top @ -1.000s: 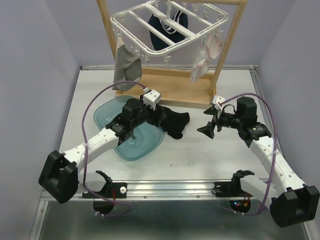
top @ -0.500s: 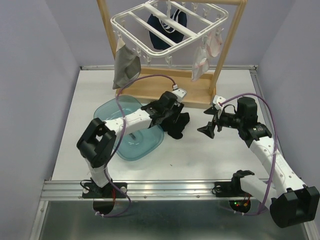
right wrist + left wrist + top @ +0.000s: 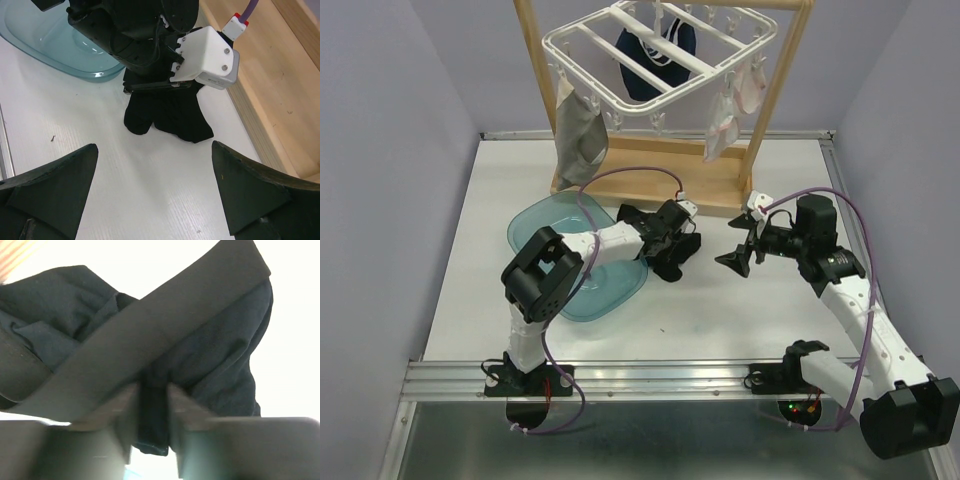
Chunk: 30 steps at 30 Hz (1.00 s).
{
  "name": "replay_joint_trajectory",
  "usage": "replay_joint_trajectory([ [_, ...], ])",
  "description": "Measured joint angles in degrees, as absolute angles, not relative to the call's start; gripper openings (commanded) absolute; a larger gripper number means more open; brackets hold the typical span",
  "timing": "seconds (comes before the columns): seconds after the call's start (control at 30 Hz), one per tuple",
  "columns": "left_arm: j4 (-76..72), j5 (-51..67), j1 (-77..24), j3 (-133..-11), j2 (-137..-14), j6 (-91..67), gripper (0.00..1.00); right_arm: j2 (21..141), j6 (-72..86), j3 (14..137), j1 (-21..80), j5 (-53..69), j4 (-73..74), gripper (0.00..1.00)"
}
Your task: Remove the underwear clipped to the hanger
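- Black garment (image 3: 215, 340) lies crumpled on the table (image 3: 720, 310), just beside the teal dish (image 3: 535, 225) and in front of the wooden stand (image 3: 650, 180). It is already off the hanger (image 3: 620, 93).
- My left gripper (image 3: 152, 405) is down on it, with the fingers drawn almost together and a fold of the dark cloth pinched between them.
- My right gripper (image 3: 735, 255) hangs wide apart and holds nothing. It sits off to the right, clear of the cloth.
- I judge the step in hand to be carrying this piece over to the dish.
- To do it well, I should lift straight up until the whole garment is off the table, so no trailing edge drags or catches on the dish rim.
- The pinch looks to hold only one fold near the waistband, so a slow lift is safer than a quick swing.
- The right arm should stay where it is, out of the left arm's way.
- Up on the hanger, the grey garment (image 3: 580, 135), the navy garment (image 3: 638, 85) and the pale pink garments (image 3: 720, 125) are still clipped, so most of the task remains.
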State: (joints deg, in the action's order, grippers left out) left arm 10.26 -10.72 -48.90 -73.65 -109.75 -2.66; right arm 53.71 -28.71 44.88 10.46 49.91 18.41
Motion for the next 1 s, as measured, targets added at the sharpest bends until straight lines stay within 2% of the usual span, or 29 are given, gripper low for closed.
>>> replay_joint_trajectory([
  [0.07,10.04,-10.85,-49.17,-73.65,-109.62,-2.42,0.00,53.52,-28.71,44.88,10.41,49.93,18.41,1.00],
  [0.3,8.99,-9.87,-49.30,-73.23,-103.55,-1.67,0.00,52.88,-28.71,44.88,9.76,49.95,18.44,1.00],
  [0.57,2.31,-9.87,-49.45,-69.14,-82.43,-1.50,0.00,52.73,-28.71,44.88,9.34,49.91,18.41,1.00],
  [1.0,0.69,-26.74,-49.43,-61.71,-52.25,1.19,0.00,52.95,-28.71,44.88,9.21,49.89,18.41,1.00],
])
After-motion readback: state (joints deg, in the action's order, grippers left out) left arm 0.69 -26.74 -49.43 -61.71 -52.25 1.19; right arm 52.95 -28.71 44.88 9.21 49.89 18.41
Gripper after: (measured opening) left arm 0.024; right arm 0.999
